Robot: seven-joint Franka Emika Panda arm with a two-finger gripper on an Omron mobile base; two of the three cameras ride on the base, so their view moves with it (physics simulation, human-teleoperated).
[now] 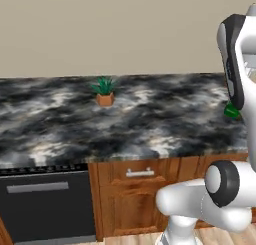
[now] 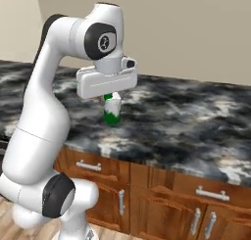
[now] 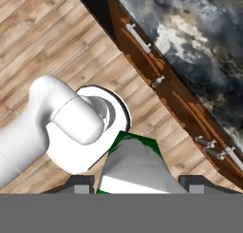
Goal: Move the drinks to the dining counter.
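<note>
My gripper (image 2: 112, 101) is shut on the small green bottle (image 2: 113, 115) with a white band, which hangs upright below the hand. In the hand view the bottle (image 3: 133, 160) stands between the two dark finger tips (image 3: 78, 185), with wooden floor behind it. It is near the front edge of the dining counter (image 2: 191, 119), a black marble top with grey-white veins. From the left, a bit of the green bottle (image 1: 231, 110) peeks out beside the arm in front of the counter (image 1: 150, 124). The bottle does not touch the marble. The cups are out of view.
A small potted plant (image 1: 104, 94) stands at the back of the counter. Below the top are wooden cabinets (image 2: 147, 195) with metal handles and a black dishwasher front (image 1: 45, 204). A beige wall runs behind, and wooden floor (image 3: 38, 42) lies in front.
</note>
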